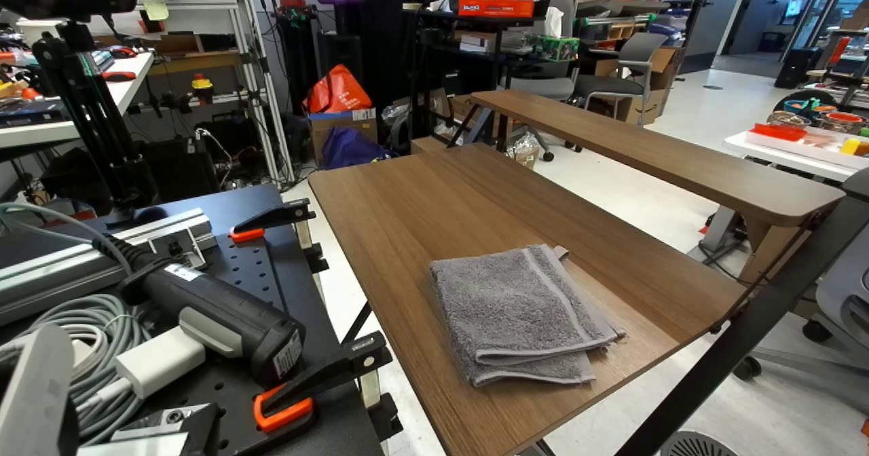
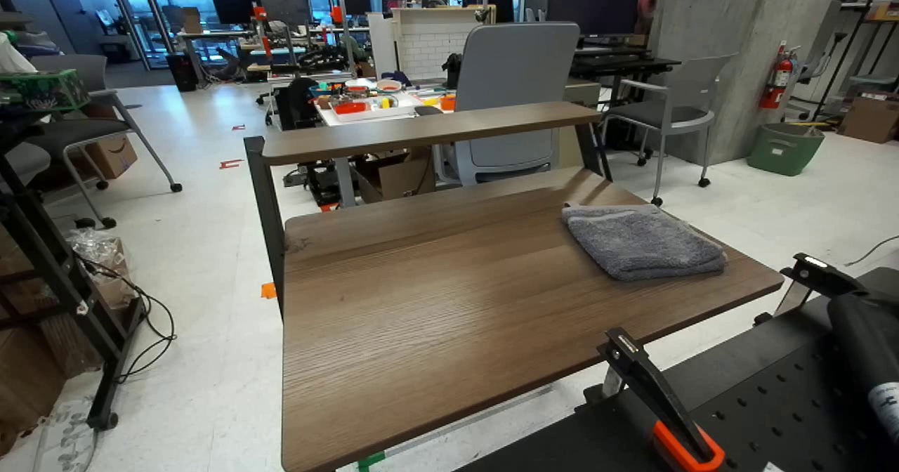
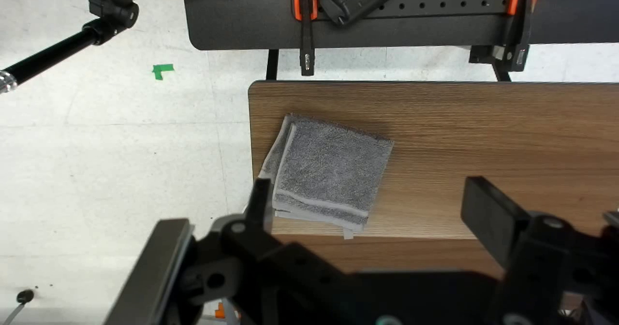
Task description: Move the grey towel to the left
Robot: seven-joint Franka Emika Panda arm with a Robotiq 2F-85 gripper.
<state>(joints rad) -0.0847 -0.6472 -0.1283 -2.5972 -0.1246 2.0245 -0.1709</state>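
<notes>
Currently | fingers (image 3: 491, 221) spread wide | grey towel (image 3: 333, 165) below, well apart, nearer wrist view's left finger

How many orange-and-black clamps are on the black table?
2. In the wrist view, the left clamp is nearer the grey towel; the right clamp is farther. More could hide where the black table leaves the picture.

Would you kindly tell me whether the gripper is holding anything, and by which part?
Nothing is held: the gripper stands open in the wrist view, and in both exterior views the grey towel lies folded, ungripped, on the wooden tabletop.
</notes>
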